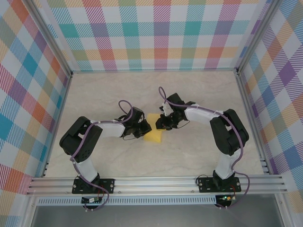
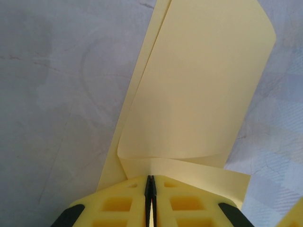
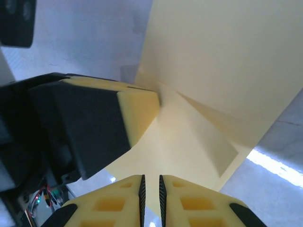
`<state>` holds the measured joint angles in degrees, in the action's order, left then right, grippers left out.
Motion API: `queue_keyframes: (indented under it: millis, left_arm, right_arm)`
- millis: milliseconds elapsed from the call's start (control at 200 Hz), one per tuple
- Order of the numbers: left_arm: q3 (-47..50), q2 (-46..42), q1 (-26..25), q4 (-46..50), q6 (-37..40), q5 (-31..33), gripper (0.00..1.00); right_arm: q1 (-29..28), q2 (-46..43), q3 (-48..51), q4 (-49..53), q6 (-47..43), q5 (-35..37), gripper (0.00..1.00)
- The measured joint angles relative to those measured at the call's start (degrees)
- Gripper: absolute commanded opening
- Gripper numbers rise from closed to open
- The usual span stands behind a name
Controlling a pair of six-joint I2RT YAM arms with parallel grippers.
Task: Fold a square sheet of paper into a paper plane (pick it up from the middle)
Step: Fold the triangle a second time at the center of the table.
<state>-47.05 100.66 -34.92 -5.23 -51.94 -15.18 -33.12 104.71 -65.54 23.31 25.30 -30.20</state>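
The square sheet of paper is a yellow, partly folded shape between the two grippers at mid-table. In the left wrist view the sheet of paper stretches away from my left gripper, which is shut on its near folded edge. My left gripper meets the sheet from the left. My right gripper comes in from the right. In the right wrist view my right gripper stands narrowly open, the paper just beyond its tips, and the left gripper's yellow finger pinches the fold.
The pale marbled table top lies beneath, walled by checked panels on three sides. An aluminium rail carrying both arm bases runs along the near edge.
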Motion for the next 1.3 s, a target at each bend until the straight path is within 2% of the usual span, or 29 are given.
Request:
queue_keyframes:
  millis: [415, 745, 1300]
  left_arm:
    - [0.04, 0.00, 0.00, -0.02, -1.09, 0.17, 0.13]
    - [0.15, -0.11, -0.04, -0.07, -1.18, 0.22, 0.13]
    - [0.42, -0.24, -0.20, -0.48, -1.20, 0.68, 0.12]
  right_arm:
    - [-3.37, 0.02, 3.45, -0.15, 0.39, -0.96, 0.14]
    - [-3.37, 3.17, 3.96, -0.37, 0.39, -0.94, 0.14]
    - [-3.39, 3.50, 4.92, -0.81, 0.37, -2.47, 0.14]
